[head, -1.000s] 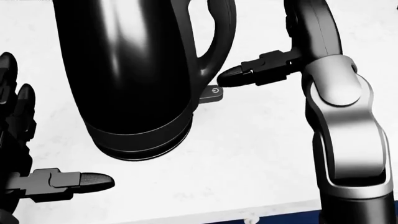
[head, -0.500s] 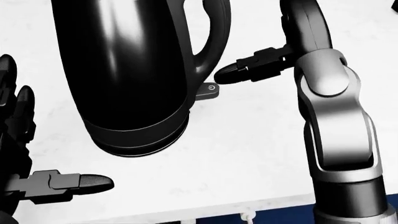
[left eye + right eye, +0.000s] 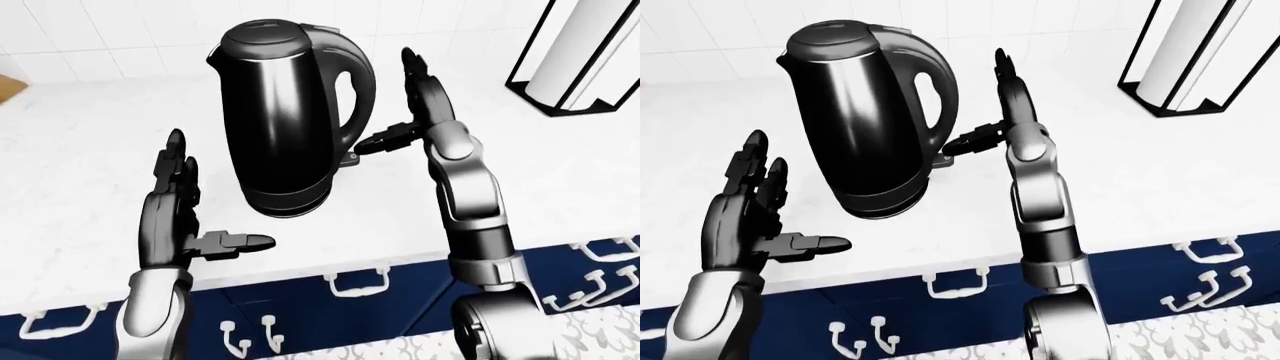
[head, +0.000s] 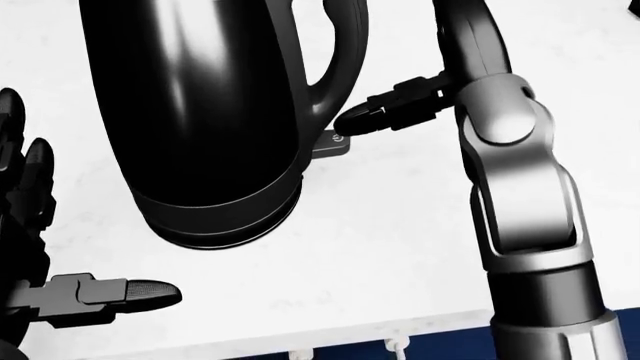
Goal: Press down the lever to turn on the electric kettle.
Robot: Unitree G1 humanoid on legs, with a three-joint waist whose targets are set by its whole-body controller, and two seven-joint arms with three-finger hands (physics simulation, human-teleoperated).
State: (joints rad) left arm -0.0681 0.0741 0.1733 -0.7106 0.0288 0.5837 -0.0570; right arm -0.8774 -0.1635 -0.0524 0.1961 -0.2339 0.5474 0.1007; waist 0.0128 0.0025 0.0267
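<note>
A kitchen: white tiled wall point(image 3: 120, 30), pale counter point(image 3: 80, 165), navy drawers point(image 3: 350, 289), paper-towel holder point(image 3: 580, 60).

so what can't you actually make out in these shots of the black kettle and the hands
- Tall glossy black electric kettle: its top and spout are cut off by the head view's upper edge.
- Small grey lever with a power symbol: whether the right hand's thumb tip touches it or only hovers just above cannot be told in the head view, and it is too small in the eye views.
- Left hand: mostly cut off by the head view's left edge.
- White paper roll in a black wire stand: clipped by the right-eye view's edges.
</note>
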